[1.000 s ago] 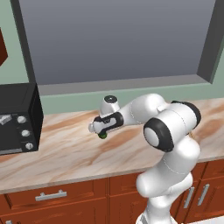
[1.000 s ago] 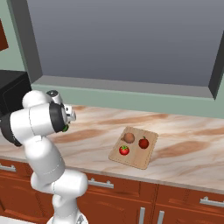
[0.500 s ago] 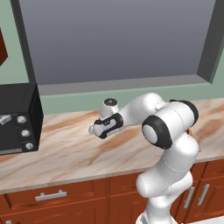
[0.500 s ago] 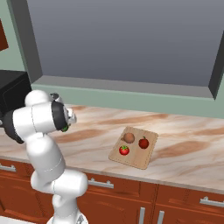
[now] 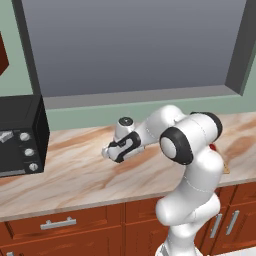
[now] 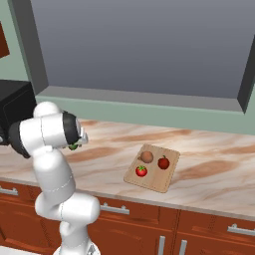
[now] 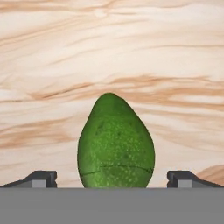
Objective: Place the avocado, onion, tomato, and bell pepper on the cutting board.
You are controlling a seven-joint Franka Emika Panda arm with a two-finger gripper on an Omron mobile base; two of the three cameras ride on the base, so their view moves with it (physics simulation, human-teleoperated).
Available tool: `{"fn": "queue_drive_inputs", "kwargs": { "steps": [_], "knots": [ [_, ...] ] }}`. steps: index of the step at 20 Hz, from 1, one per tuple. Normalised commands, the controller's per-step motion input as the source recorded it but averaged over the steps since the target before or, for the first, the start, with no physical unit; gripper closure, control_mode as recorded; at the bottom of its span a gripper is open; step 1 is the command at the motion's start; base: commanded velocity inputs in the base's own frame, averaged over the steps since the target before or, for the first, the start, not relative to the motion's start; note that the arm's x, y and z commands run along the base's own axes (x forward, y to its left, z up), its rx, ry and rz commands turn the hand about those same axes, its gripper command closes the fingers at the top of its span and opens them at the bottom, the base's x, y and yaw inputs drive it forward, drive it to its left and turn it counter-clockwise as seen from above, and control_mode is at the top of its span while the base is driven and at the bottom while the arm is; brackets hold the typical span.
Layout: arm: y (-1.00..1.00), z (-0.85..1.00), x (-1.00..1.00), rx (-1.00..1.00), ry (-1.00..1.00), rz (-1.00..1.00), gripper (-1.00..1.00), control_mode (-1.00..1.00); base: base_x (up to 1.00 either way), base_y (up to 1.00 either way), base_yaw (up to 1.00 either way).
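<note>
- The hand point(image 7: 112, 180) is wide open and holds nothing; its fingertips point(image 7: 40, 178) stand on both sides of the avocado point(image 7: 116, 141), probably to close on it.
- The avocado lies on the bench point(image 7: 131, 52).
- Well apart, the cutting board point(image 6: 160, 180) carries the onion point(image 6: 146, 157), tomato point(image 6: 141, 171) and bell pepper point(image 6: 163, 162).

Onion point(image 6: 146, 157), tomato point(image 6: 141, 171), bell pepper point(image 6: 163, 163) on cutting board point(image 6: 161, 182).

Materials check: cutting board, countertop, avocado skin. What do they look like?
Cutting board: light tan wood, matte, likely unfinished.
Countertop: polished marble-like stone, cream with brown veining.
Avocado: pebbled green skin with fine speckles, slight sheen.
</note>
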Motion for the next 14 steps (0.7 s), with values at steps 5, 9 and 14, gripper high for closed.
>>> {"fn": "queue_drive_inputs", "kwargs": {
  "steps": [5, 9, 14],
  "knots": [
    [0.00, -0.06, 0.21, 0.00, 0.00, 0.00, -1.00, -1.00, 0.00, 0.00, 0.00],
    [0.00, -0.06, 0.22, 0.00, 0.00, 0.00, 1.00, -1.00, 0.00, 0.00, 0.00],
    [0.00, -0.01, 0.04, 0.00, 0.00, 0.00, 1.00, -1.00, 0.00, 0.00, 0.00]
  ]
}}
